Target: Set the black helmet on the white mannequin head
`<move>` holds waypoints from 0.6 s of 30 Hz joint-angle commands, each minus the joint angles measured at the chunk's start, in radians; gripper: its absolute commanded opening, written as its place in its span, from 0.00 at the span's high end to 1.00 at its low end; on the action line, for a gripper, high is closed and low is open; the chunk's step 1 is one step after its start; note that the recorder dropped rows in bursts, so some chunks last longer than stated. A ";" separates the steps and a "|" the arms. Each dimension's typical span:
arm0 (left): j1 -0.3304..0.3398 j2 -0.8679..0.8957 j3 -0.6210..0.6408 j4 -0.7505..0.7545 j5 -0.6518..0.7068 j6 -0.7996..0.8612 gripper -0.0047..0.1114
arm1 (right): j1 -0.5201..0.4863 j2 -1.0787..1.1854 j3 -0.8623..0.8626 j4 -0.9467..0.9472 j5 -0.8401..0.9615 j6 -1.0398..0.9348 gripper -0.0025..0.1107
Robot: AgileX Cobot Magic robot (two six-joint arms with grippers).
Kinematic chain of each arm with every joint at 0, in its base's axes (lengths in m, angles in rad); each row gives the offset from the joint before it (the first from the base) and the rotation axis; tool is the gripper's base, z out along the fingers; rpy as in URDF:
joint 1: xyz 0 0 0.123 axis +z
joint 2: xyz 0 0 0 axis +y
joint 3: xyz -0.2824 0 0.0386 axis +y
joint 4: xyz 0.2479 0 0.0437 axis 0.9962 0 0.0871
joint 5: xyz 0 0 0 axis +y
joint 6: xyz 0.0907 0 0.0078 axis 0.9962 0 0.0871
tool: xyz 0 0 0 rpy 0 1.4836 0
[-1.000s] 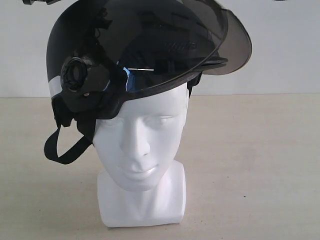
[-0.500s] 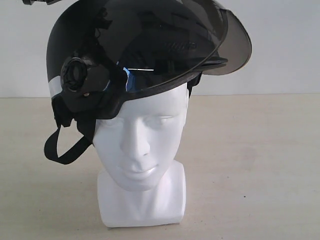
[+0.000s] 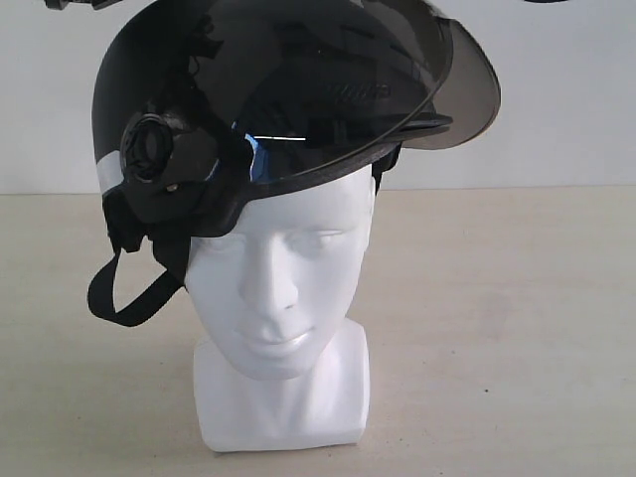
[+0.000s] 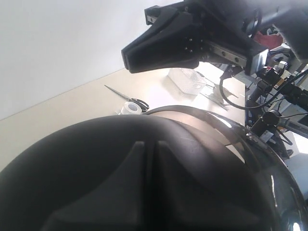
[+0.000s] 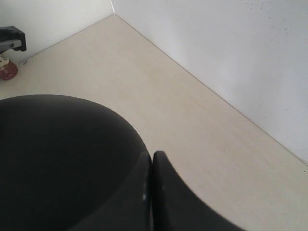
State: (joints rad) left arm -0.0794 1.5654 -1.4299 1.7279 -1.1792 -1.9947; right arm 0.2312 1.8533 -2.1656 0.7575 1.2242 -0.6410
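Black fingers of my left gripper (image 4: 154, 144) are pressed together, nothing between them, close over the crown of the helmet (image 3: 248, 79). Helmet sits on the white head (image 3: 283, 268), rim at the brow, visor (image 3: 467, 89) up, strap (image 3: 119, 298) hanging loose; nothing has shifted in the last second, so I judge it placed. Right gripper (image 5: 153, 156) likewise closed and empty, beside the shell.

The round black helmet (image 3: 111, 94) looks like smooth hard plastic; its smoky curved visor (image 3: 328, 89) is glossy and see-through; the black chin strap (image 3: 127, 318) is woven cloth; the white mannequin head (image 3: 278, 268) is matt moulded plastic; the pale tabletop (image 3: 497, 328) is matt.
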 commanded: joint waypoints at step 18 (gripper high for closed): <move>-0.002 -0.006 0.000 0.017 -0.042 -0.001 0.92 | 0.108 -0.081 0.003 -0.095 -0.003 0.040 0.98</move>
State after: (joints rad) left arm -0.0794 1.5654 -1.4299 1.7279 -1.1792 -1.9947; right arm 0.3389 1.8084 -2.1624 0.6562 1.2243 -0.6169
